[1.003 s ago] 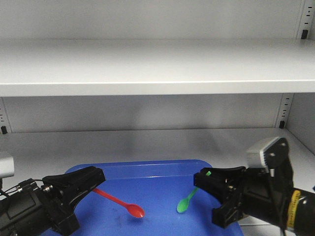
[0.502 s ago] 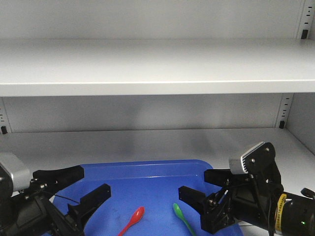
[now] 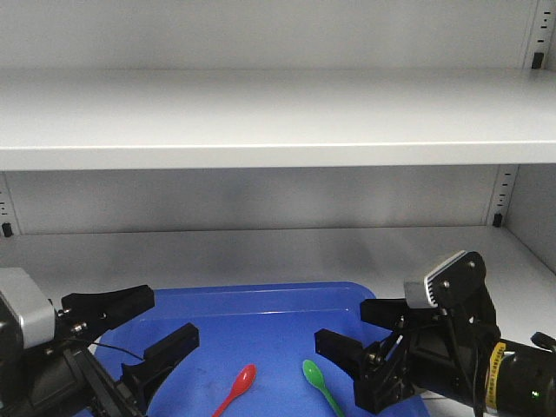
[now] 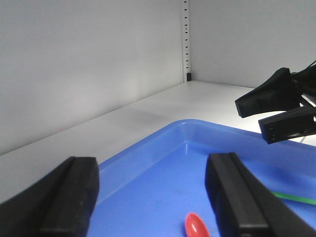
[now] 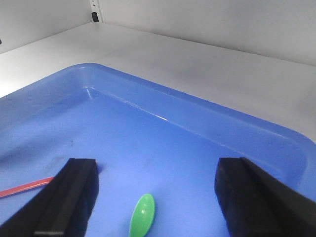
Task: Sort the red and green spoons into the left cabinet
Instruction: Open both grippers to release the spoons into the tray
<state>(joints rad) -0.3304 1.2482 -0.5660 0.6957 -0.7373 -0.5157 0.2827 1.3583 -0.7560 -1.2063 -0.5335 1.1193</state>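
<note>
With the red spoon (image 3: 234, 390) and green spoon (image 3: 320, 384) lying loose in the blue tray (image 3: 261, 300) on the cabinet shelf (image 3: 261, 243), both the left gripper (image 3: 139, 332) and right gripper (image 3: 360, 334) empty with jaws spread, retract level, clear of the handles.

I log two spoons (image 3: 278, 387) lying side by side in the tray (image 3: 261, 300), tray on the cabinet's lower shelf (image 3: 261, 243), upper shelf (image 3: 278, 117) above

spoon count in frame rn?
2. The red spoon lies in the blue tray near the left gripper; the green spoon lies beside it, near the right gripper. Neither is held. None seen elsewhere.
</note>
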